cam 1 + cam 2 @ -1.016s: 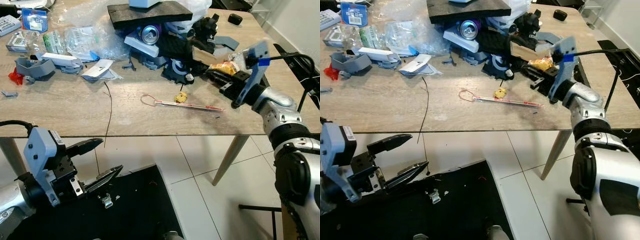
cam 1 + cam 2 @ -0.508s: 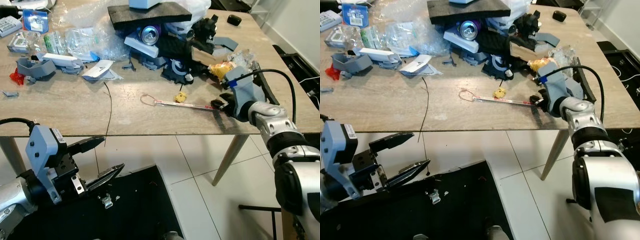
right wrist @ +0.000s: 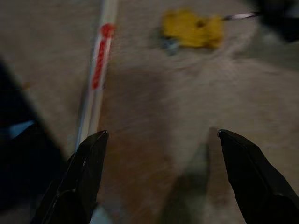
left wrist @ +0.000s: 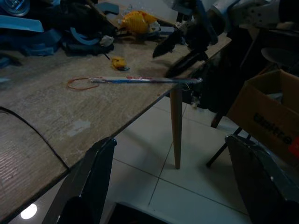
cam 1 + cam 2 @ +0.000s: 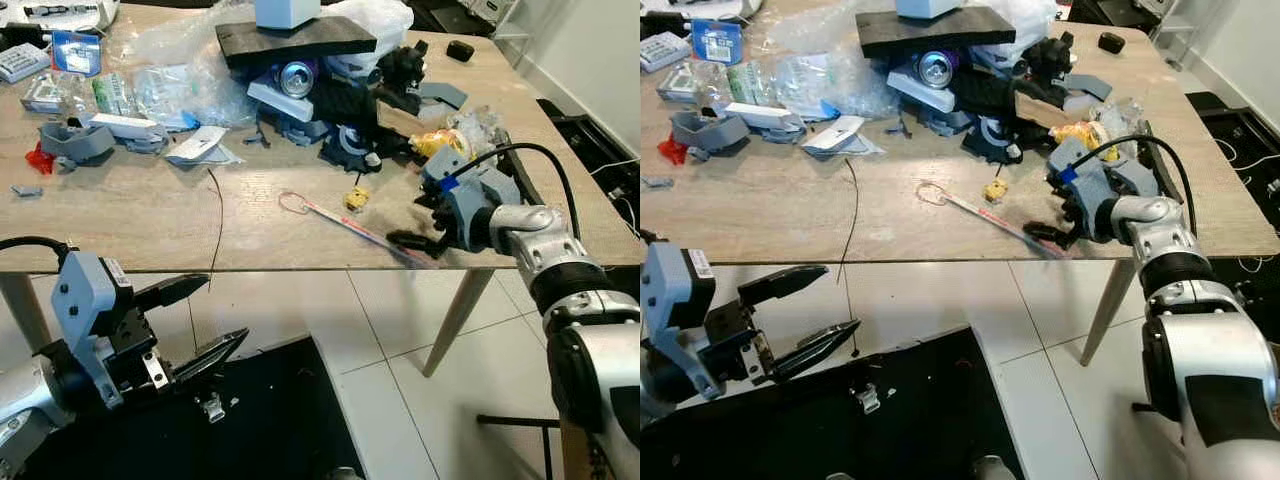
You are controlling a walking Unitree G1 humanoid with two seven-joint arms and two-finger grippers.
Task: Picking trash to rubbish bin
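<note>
With nothing yet gripped, the right tool [image 5: 418, 224] stood open at centre-right over the thin red-and-white plastic stick [image 5: 352, 226] on the cluttered wooden counter [image 5: 120, 220], while the left tool [image 5: 200, 325] hung open lower left.

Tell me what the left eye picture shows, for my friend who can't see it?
The robot's right end effector reaches, open, over the end of a long thin wrapper near the wooden table's front edge. Trash is piled at the back. The left end effector hangs open below the table.
</note>
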